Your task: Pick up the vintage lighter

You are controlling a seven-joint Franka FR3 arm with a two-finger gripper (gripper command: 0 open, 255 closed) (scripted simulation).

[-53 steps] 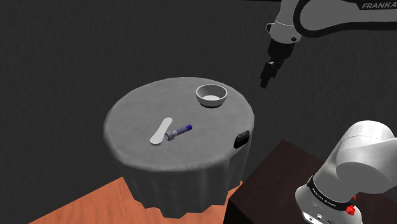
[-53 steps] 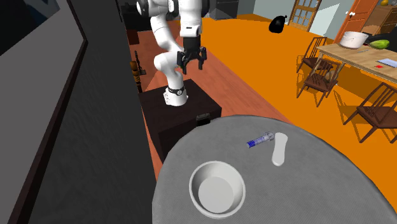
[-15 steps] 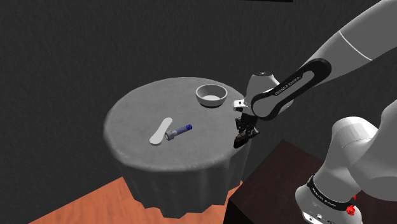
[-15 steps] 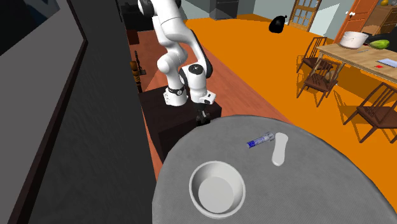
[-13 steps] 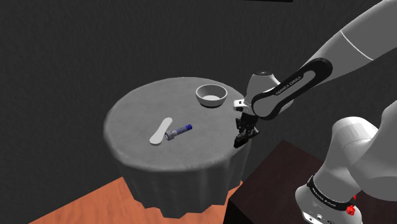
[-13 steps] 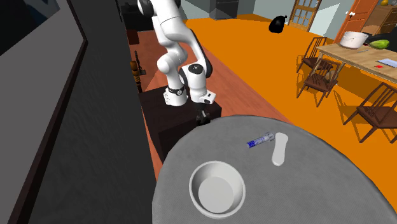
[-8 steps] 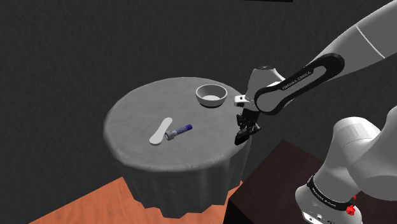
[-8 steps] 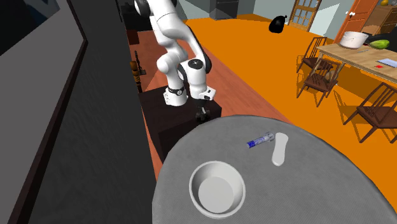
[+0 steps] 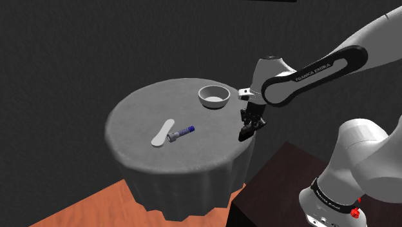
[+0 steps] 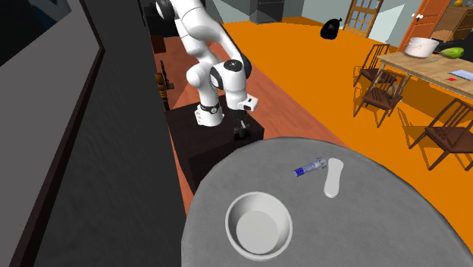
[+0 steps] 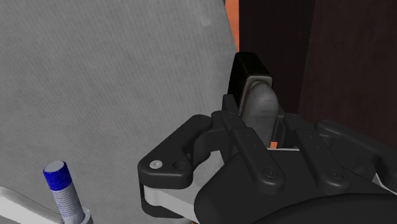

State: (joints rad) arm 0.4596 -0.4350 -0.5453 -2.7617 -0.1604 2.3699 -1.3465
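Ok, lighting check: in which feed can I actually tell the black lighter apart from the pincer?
Shoulder view: dim, the lighter blends into the black pincer clasping it beside the table edge. Second exterior view: brightly lit, yet both merge against the dark stand. Wrist view: best; the lighter's pale grey face stands out between the black fingers.

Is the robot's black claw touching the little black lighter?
Touching. The wrist view shows the gripper shut on the lighter, which sits clasped between its two black fingers.
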